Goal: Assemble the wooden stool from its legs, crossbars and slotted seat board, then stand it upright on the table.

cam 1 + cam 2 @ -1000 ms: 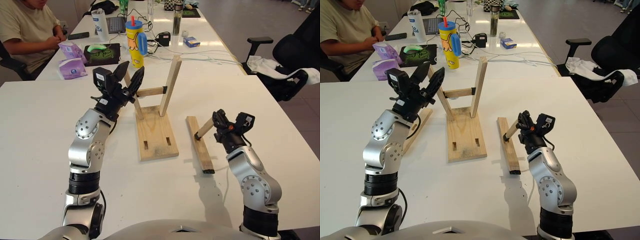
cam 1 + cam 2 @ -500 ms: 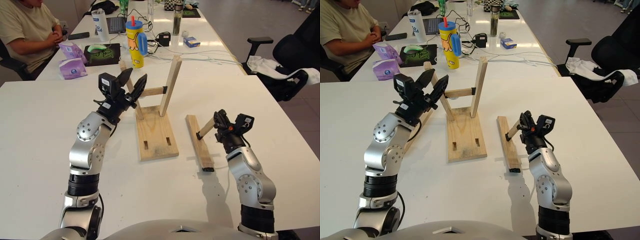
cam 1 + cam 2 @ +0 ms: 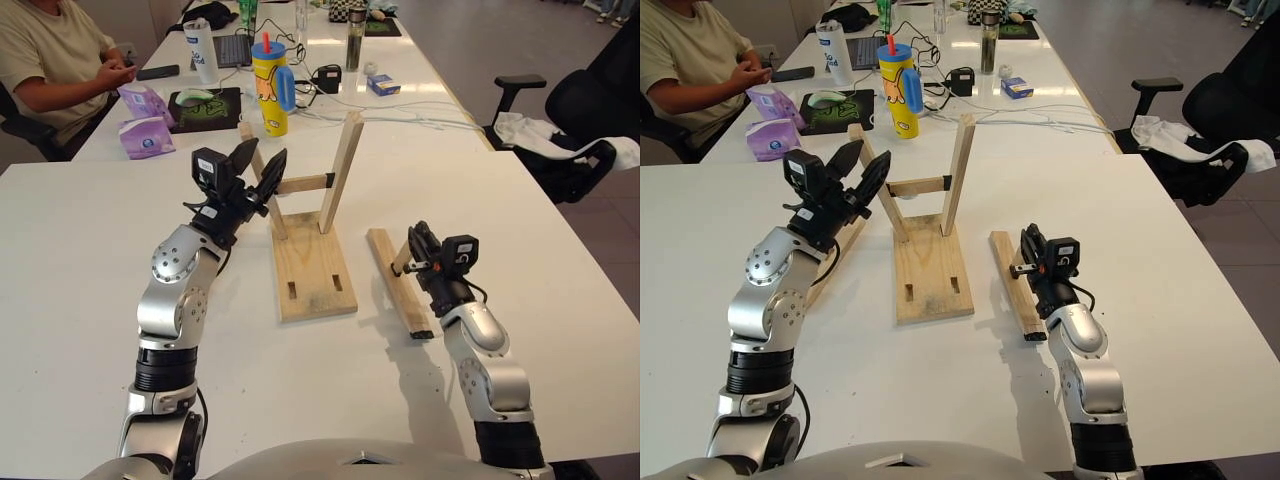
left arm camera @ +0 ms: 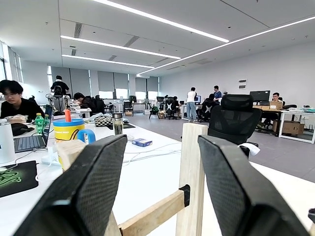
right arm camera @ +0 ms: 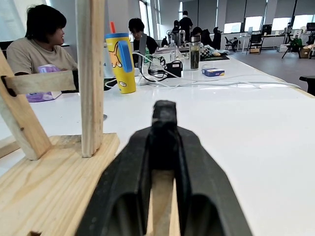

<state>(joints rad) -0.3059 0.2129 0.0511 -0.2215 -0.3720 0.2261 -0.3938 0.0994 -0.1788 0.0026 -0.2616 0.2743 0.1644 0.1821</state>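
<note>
The right gripper is shut tight on the short stick of the loose leg piece, which lies on the table just beside the seat board. Farther off, the left gripper is wide open close by the standing legs set in that board. Nothing holds them, so I think a bump from the loose piece could tip them out. Since a second ago the right arm has swung in toward the board.

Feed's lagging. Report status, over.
Left gripper open at standing legs. Right gripper shut on loose leg assembly. Seat board flat, near slots unfilled.
</note>
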